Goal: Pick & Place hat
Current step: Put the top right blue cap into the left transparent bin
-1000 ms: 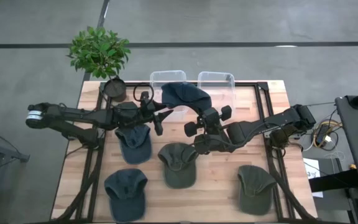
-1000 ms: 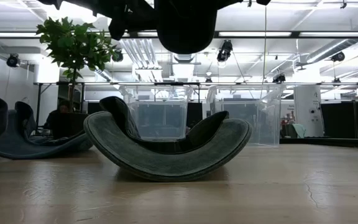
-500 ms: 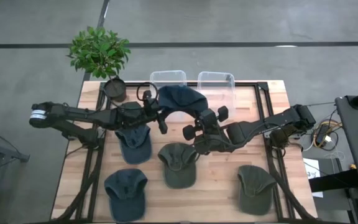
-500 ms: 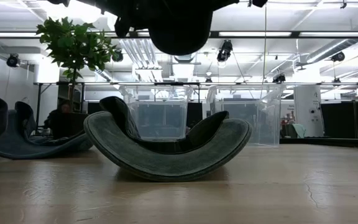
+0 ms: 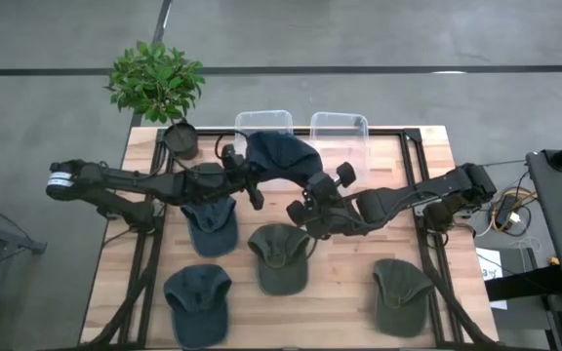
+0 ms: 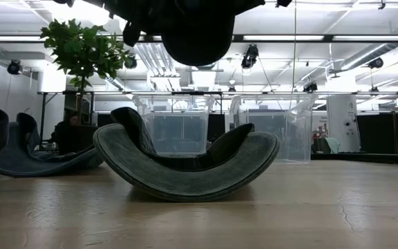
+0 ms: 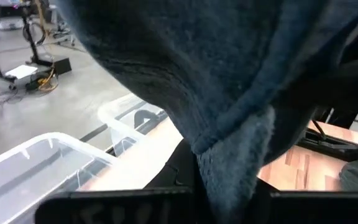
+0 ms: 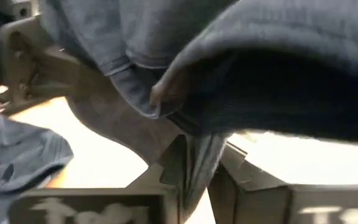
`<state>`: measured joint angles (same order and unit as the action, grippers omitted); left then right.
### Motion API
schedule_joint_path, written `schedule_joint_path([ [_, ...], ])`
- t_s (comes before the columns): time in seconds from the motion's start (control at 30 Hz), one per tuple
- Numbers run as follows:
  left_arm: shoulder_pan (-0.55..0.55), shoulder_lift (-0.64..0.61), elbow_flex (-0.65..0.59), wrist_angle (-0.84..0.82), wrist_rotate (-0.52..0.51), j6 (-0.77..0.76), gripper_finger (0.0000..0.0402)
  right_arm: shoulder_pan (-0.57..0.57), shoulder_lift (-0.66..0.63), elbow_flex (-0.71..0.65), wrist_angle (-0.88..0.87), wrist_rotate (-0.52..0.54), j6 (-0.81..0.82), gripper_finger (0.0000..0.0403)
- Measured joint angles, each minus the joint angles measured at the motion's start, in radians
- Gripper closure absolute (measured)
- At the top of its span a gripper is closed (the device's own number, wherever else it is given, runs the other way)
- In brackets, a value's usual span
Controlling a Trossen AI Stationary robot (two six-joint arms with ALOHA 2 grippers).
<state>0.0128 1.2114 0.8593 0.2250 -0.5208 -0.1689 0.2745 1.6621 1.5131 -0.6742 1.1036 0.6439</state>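
Note:
A dark blue hat (image 5: 281,156) hangs in the air over the left clear bin (image 5: 261,125), held between both grippers. In the low view it shows as a dark dome (image 6: 195,34) at the top. My left gripper (image 5: 252,180) reaches in from the table's left and is shut on the hat's left side. My right gripper (image 5: 310,192) comes from the right and is starting to open at the hat's right, near side. In each wrist view the hat's cloth fills the picture just ahead of the fingers. My left gripper pinches a hanging flap of the hat's lower edge (image 7: 232,168) between its two fingers, coming roughly level from the table's left. The hat is lifted clear of the table. My right gripper has a fold of the hat's edge (image 8: 197,158) between its two fingers, coming from the table's right; the cloth droops slack around them.
Several more hats lie on the wooden table: a blue hat (image 5: 210,222), a green hat (image 5: 281,255), another blue hat (image 5: 198,300) and another green hat (image 5: 401,292). A second clear bin (image 5: 340,132) stands at the far edge, and a potted plant (image 5: 156,83) at the far left corner.
My left gripper has shut on the hanging hat's edge. The hat, with my right gripper on it, has drifted a little toward the left bin and stays clear of the table.

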Motion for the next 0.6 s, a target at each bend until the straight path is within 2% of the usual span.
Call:
schedule_joint_path([
  [0.13, 0.003, -0.002, 0.002, -0.021, -0.143, -0.075, 0.0397, 0.003, -0.016, 0.000, -0.033, -0.054, -0.004, 0.0311],
  [0.2, 0.005, -0.004, 0.017, -0.083, -0.227, -0.108, 0.0397, 0.003, -0.028, 0.000, -0.077, -0.092, -0.004, 0.0292],
  [0.27, 0.014, -0.004, 0.045, -0.157, -0.266, -0.154, 0.0397, 0.002, -0.041, 0.000, -0.133, -0.157, -0.004, 0.0275],
  [0.37, 0.043, -0.004, 0.101, -0.272, -0.254, -0.242, 0.0397, 0.002, -0.066, 0.000, -0.219, -0.239, -0.002, 0.0258],
  [0.47, 0.088, 0.006, 0.162, -0.441, -0.246, -0.350, 0.0397, 0.010, -0.092, 0.000, -0.290, -0.273, 0.000, 0.0251],
  [0.6, 0.159, 0.023, 0.224, -0.603, -0.150, -0.518, 0.0397, 0.037, -0.127, 0.000, -0.362, -0.275, -0.033, 0.0253],
])
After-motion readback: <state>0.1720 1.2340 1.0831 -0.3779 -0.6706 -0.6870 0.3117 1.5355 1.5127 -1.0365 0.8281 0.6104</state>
